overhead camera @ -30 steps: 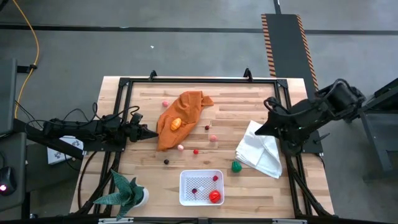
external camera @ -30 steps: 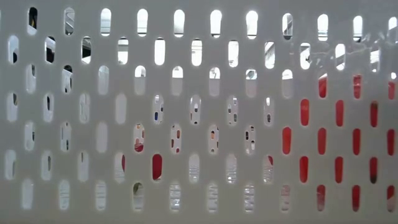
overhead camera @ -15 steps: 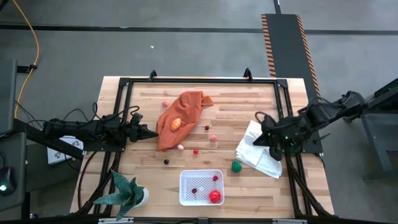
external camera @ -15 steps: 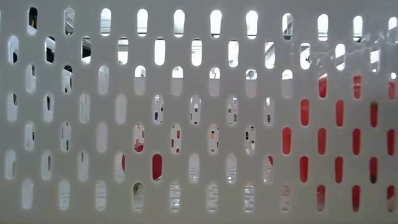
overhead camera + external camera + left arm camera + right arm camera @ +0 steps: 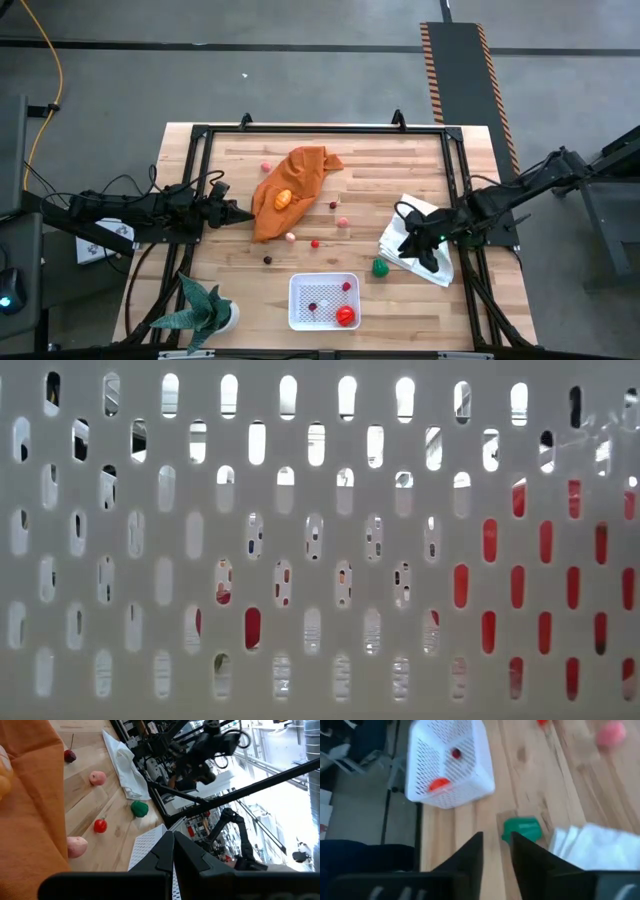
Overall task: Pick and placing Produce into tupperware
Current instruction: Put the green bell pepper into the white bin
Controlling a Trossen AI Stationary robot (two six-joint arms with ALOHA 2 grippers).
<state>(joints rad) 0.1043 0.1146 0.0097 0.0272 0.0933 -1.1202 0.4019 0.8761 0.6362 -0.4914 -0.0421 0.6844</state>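
Note:
The tupperware (image 5: 323,300), a white perforated container, stands near the table's front edge with a red piece (image 5: 345,316) and two tiny pieces inside. Loose produce lies on the wood: a green piece (image 5: 380,267) (image 5: 521,829), pink pieces (image 5: 343,221), a red one (image 5: 314,243), dark berries (image 5: 268,259), and an orange piece (image 5: 283,198) on the orange cloth. My right gripper (image 5: 401,249) (image 5: 496,851) hovers open over the white cloth's left edge, pointing down at the green piece, with nothing between its fingers. My left gripper (image 5: 240,213) (image 5: 173,851) waits shut by the orange cloth.
A crumpled orange cloth (image 5: 290,185) lies at the table's centre-left and a folded white cloth (image 5: 420,262) at the right. A toy plant (image 5: 200,310) stands at the near left corner. The tupperware's perforated wall (image 5: 320,540) fills the low view.
My right gripper has come down from high at the table's right edge, moving left and toward the near edge over the white cloth, toward the green piece, and has rolled about its own axis. The produce and the tupperware have not moved.

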